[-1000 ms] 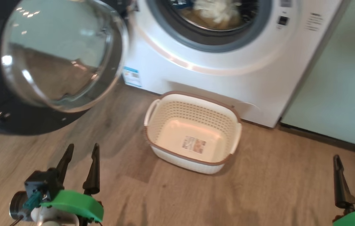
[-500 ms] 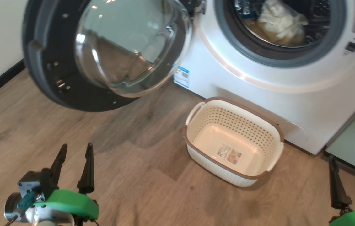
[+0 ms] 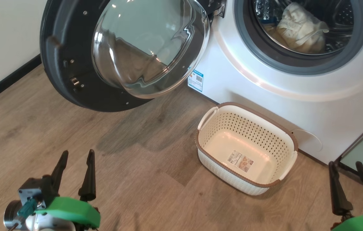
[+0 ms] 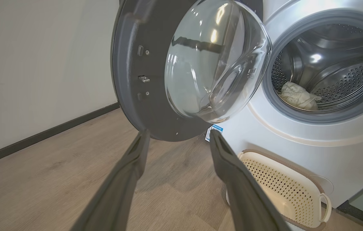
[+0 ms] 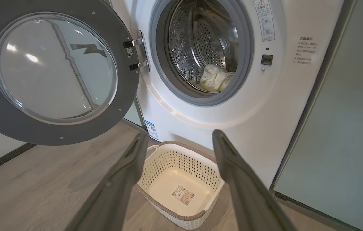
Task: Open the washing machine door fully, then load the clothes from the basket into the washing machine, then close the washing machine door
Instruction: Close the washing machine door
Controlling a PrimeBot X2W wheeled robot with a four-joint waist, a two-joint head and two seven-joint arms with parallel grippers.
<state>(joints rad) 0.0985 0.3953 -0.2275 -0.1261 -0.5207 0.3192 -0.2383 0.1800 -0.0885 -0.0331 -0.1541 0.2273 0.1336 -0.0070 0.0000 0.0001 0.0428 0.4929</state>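
Right now the washing machine door (image 3: 69, 73) hangs wide open at the upper left of the head view, swung away from the washing machine (image 3: 264, 93), which stands at the upper right. The door's dark rim goes round a big clear glass bowl (image 3: 149, 48) that bulges out. The round hole of the machine has a grey ring (image 3: 248, 35) round it, and inside the shiny steel drum (image 5: 207, 38) lie the clothes (image 3: 300, 29), a soft pale heap at the bottom. The basket (image 3: 224, 176) sits on the wood floor (image 3: 136, 160) just in front of the machine, right of the middle of the frame, below the hole. A small label (image 3: 240, 161) lies on the basket's bare floor. A little blue-edged sticker (image 3: 195, 80) is stuck low on the machine's front, just beside the bottom of the door. The left gripper (image 3: 77, 154) is at the lower left of the head view, above the floor, well apart from the door and the basket. Its two dark fingers are spread apart and nothing is between them. The right gripper (image 3: 344, 164) is at the lower right, near the basket's right end but not touching it. Its fingers are spread too, and hold nothing. In the right wrist view a pale green cabinet (image 5: 345, 128) stands right beside the machine.
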